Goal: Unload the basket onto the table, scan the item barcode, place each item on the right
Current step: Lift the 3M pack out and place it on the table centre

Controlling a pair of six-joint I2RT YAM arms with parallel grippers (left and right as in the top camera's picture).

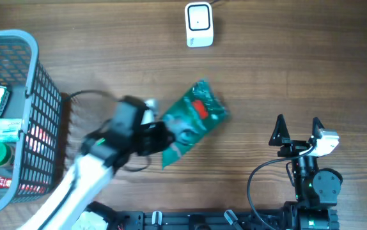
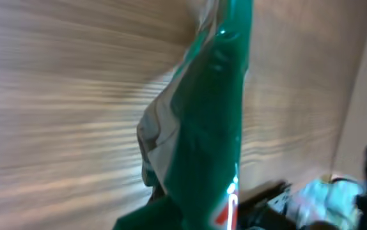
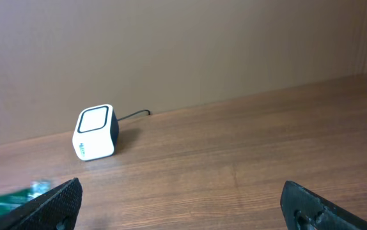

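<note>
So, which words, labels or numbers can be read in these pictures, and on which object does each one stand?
No text can be read here.
green packet: red label with white marks, blurred.
white packet in the basket: print too small to read.
scanner: no text visible.

Motion blur smears the left end effector (image 1: 163,137) overhead, its hold on the green packet (image 1: 193,118) indistinct. From the left wrist the packet is blurred and cropped top and bottom. The basket (image 1: 43,108) runs off the left edge; its contents' labels are unreadable.
</note>
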